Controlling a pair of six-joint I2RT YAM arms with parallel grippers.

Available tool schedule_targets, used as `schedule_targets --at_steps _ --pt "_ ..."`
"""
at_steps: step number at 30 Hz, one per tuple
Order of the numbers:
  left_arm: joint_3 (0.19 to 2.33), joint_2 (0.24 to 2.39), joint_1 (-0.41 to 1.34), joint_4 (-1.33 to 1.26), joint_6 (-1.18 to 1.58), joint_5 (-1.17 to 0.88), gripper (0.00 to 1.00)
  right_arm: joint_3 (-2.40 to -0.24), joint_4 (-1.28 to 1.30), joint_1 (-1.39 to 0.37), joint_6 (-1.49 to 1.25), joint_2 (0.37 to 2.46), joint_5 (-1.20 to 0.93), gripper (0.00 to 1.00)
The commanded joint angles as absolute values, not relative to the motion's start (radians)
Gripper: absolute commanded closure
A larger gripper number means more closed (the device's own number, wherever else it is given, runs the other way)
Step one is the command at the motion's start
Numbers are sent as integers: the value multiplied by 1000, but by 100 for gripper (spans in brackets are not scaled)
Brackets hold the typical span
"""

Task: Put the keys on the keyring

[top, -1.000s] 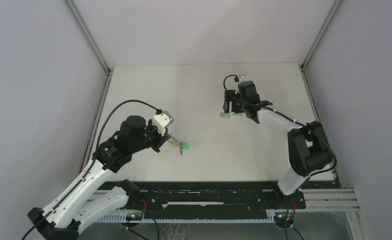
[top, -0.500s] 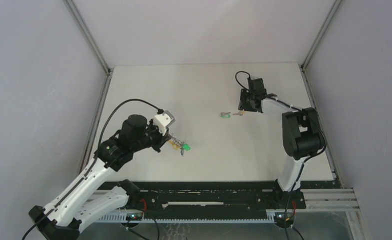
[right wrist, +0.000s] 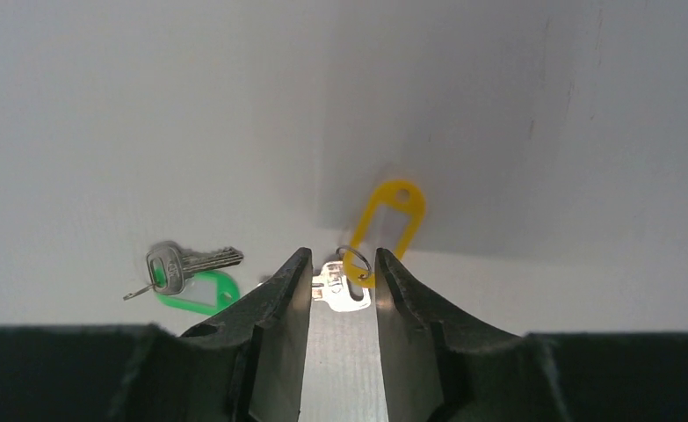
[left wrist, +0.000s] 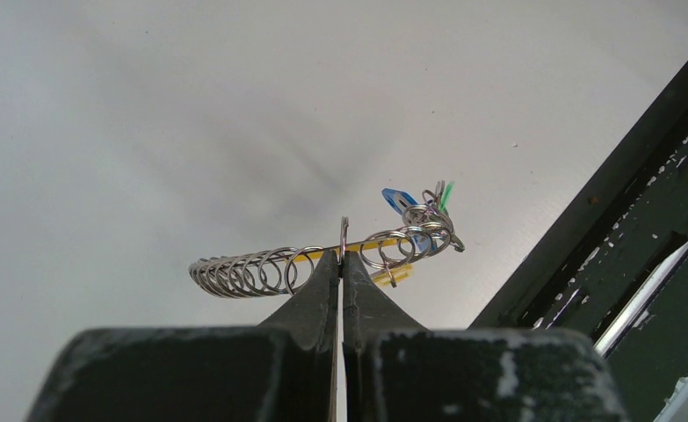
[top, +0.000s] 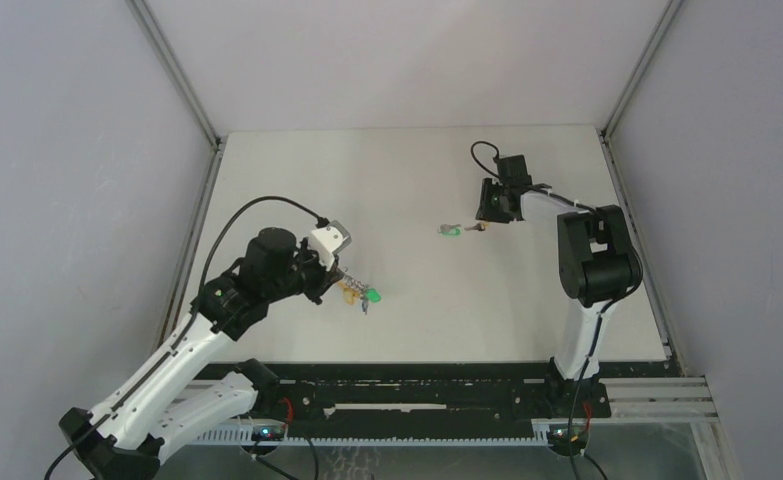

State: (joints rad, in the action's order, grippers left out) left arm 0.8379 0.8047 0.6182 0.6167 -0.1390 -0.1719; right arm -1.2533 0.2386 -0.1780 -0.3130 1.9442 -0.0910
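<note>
- The left gripper (left wrist: 342, 260) is pinched tight on the keyring (left wrist: 228, 275). It holds it by one thin wire loop near the middle.
- The keyring sticks out to both sides of this gripper. On one side is a bunch of silver loops packed close. On the other side the loops are spread out along a yellow band.
- At the end of that side some small things hang in a clump: a blue tag (left wrist: 398, 199), a green bit (left wrist: 445, 195) and little rings. A yellow bit (left wrist: 391, 278) hangs just under the band.
- From above, the keyring is over the near left part of the tabletop (top: 407, 170). It hangs well clear of the tabletop.
- The right gripper (right wrist: 341, 259) is well apart from it, over the back right part of the tabletop.
- The right gripper is open just a little. Its two fingers stand one on each side of the yellow-tag key (right wrist: 340, 291). I cannot tell if they touch it.
- This key is silver and lies flat on the tabletop. A small ring joins it to a long yellow tag (right wrist: 394, 215), which points away from the gripper.
- The green-tag key (right wrist: 175, 265) lies on the tabletop near by, to the left in the right wrist view. It is apart from the gripper and from the other key. Its green tag (right wrist: 198, 292) lies just beside it.
</note>
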Motion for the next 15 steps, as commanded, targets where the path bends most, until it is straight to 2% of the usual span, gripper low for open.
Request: schedule_targets --at_steps 1,7,12,15 --pt "873 803 609 581 -130 -207 100 -1289 230 -170 -324 1955 -93 67" --pt "875 813 609 581 -130 -213 100 -1289 230 -171 -323 1967 -115 68" --pt "874 814 608 581 -129 -214 100 -1283 235 -177 -310 1954 -115 80" --pt "875 812 607 582 -130 -215 100 -1265 232 -186 -300 1919 -115 91"
